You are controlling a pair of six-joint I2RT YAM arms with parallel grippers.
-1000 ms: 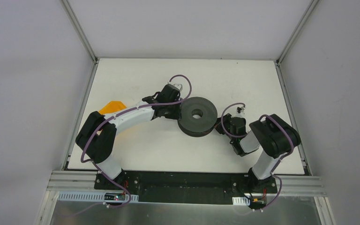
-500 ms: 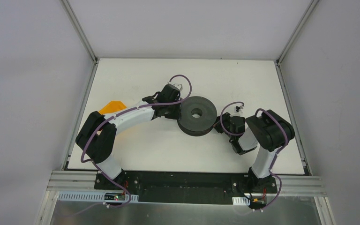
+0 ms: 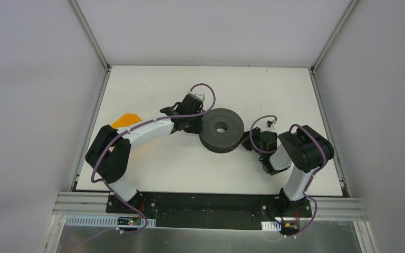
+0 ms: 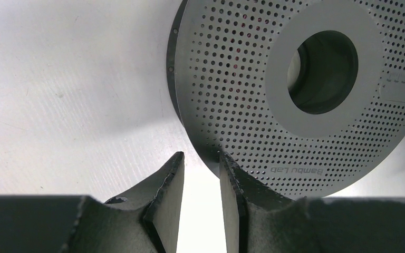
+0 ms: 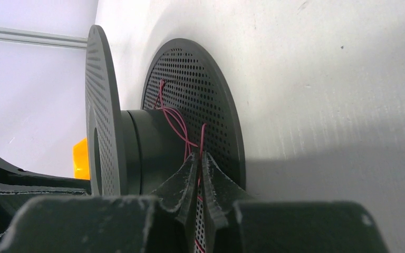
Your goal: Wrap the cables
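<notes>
The dark grey two-flanged spool lies flat mid-table. The thin reddish wire crosses its core in a few loose turns between the flanges. My right gripper reaches into the gap between the flanges at the spool's right side; it is shut on the wire, which runs between the fingertips. My left gripper is at the spool's left side, open by a narrow gap with only table showing between the fingers. Its right finger overlaps the perforated top flange's rim.
An orange object lies near the table's left edge beside my left arm, and shows past the spool in the right wrist view. White walls and metal frame rails enclose the white table.
My right arm's elbow has shifted slightly left; its gripper stays at the spool's right side. The spool and my left arm have not visibly moved.
</notes>
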